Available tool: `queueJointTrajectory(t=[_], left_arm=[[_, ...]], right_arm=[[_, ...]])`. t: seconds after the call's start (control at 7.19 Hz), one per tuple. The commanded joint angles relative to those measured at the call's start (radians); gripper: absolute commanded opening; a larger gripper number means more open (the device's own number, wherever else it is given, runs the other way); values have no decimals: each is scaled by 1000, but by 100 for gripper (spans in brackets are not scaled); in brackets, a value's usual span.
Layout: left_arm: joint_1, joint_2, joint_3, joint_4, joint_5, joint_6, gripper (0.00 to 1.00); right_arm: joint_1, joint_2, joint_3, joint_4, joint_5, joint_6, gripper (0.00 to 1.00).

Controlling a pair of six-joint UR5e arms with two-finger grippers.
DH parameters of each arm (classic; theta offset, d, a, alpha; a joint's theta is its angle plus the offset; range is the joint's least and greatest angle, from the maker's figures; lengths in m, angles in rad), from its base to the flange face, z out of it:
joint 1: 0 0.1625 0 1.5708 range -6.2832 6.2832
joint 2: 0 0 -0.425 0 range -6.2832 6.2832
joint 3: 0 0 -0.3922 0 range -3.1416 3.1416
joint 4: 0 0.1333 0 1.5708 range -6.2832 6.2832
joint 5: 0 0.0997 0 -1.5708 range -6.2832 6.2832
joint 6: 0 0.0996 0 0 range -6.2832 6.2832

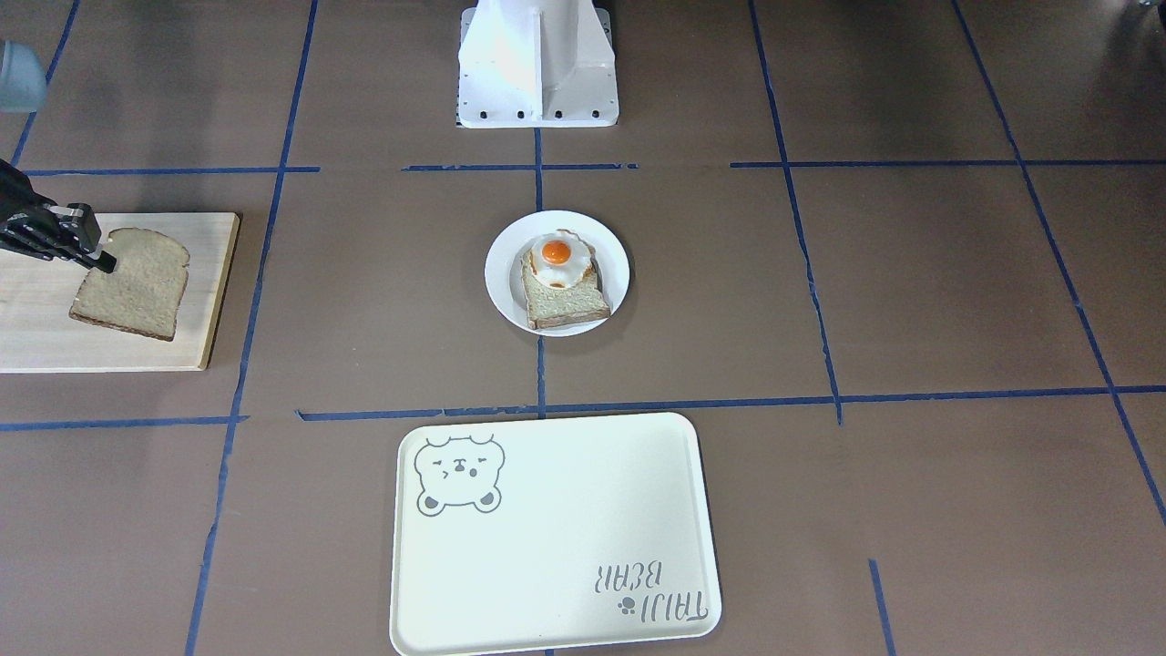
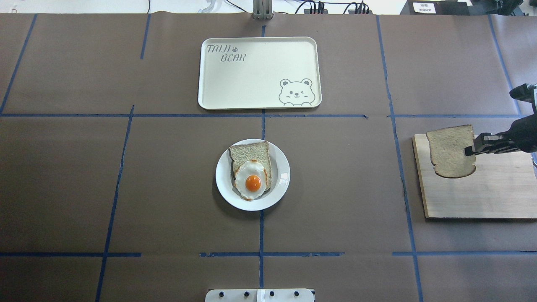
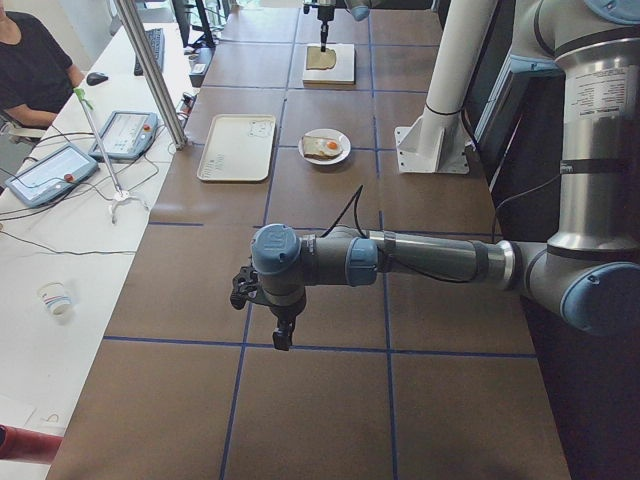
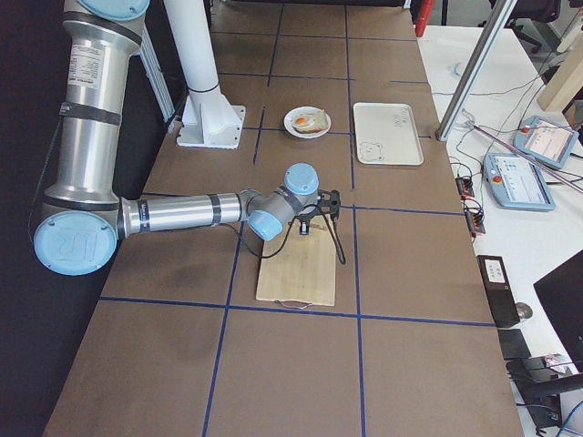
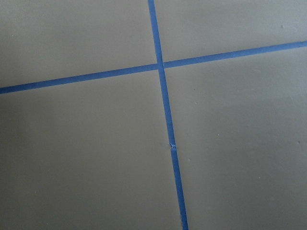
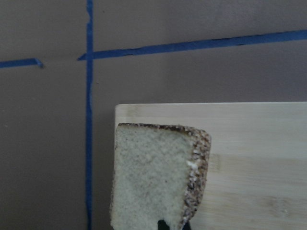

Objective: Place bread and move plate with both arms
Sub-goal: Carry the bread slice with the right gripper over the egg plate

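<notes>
Firmly, my right gripper pinches the bread by one crusted edge, black fingers clamped on the slice and holding it over the corner of the wooden board nearest the tray. The bread shows a speckled grey-tan crumb, a dark grainy crust and a rounded top. The board is pale, straight-grained and square-edged. Open brown table, crossed by blue tape lines, lies between the board and the plate. That round glossy white plate sits mid-table bearing a paler slice topped with a fried egg. Beyond it lies the cream, round-cornered tray. My left gripper hangs over bare table at the opposite end; I cannot tell whether its fingers are apart or together.
</notes>
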State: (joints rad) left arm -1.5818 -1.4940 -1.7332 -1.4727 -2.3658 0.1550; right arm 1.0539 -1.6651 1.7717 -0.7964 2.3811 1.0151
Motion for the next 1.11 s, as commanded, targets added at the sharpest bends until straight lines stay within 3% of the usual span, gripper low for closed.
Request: queueJointTrajectory(t=[0.0, 0.28, 0.56, 0.7, 0.84, 0.97], left_arm=[[0, 0, -3, -2, 0, -28, 100], [0, -3, -3, -2, -4, -40, 100], [2, -5, -3, -3, -1, -52, 100], [2, -5, -2, -3, -1, -52, 100], [2, -5, -2, -2, 0, -52, 100], [2, -5, 0, -3, -1, -54, 100]], right_arm=[[-35, 166, -5, 69, 21, 260, 0], [-189, 331, -31, 91, -64, 391, 0], [-370, 447, -28, 98, -280, 480, 0], [-438, 467, -32, 146, -358, 499, 0], [-480, 470, -90, 272, -406, 499, 0], [-495, 487, -163, 367, -408, 496, 0]])
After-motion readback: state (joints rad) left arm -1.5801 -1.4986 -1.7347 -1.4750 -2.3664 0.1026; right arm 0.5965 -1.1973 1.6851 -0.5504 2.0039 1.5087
